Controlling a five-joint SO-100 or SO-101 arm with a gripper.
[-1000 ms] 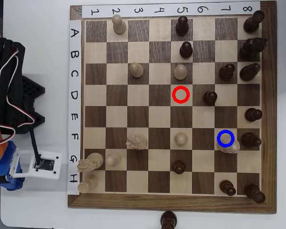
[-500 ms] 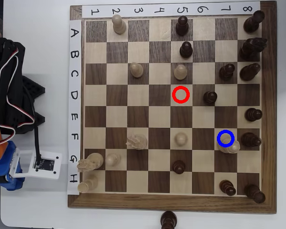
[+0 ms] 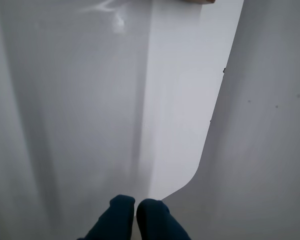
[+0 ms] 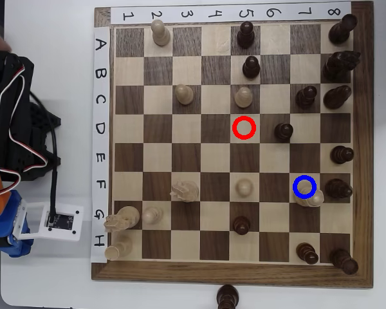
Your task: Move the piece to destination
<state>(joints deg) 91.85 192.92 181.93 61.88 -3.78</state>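
Note:
In the overhead view the blue ring of the destination (image 4: 304, 187) lies on a light square in row F, column 7. The piece (image 4: 309, 199), small and cream, stands at the ring's lower edge, near the border with row G. The red ring (image 4: 244, 127) on D5 has nothing in it. The arm (image 4: 13, 129) is folded off the board's left side, far from the piece. In the wrist view my gripper (image 3: 136, 207) shows two dark blue fingertips pressed together with nothing between them, over a bare white surface.
The wooden chessboard (image 4: 106, 273) carries several dark pieces along its right side and several cream ones on the left and middle, including a jagged-topped knight (image 4: 184, 190). One dark piece (image 4: 227, 297) stands off the board's bottom edge. A white camera mount (image 4: 58, 222) sits beside row G.
The black cable by the arm has shifted slightly. Pieces and rings have not moved.

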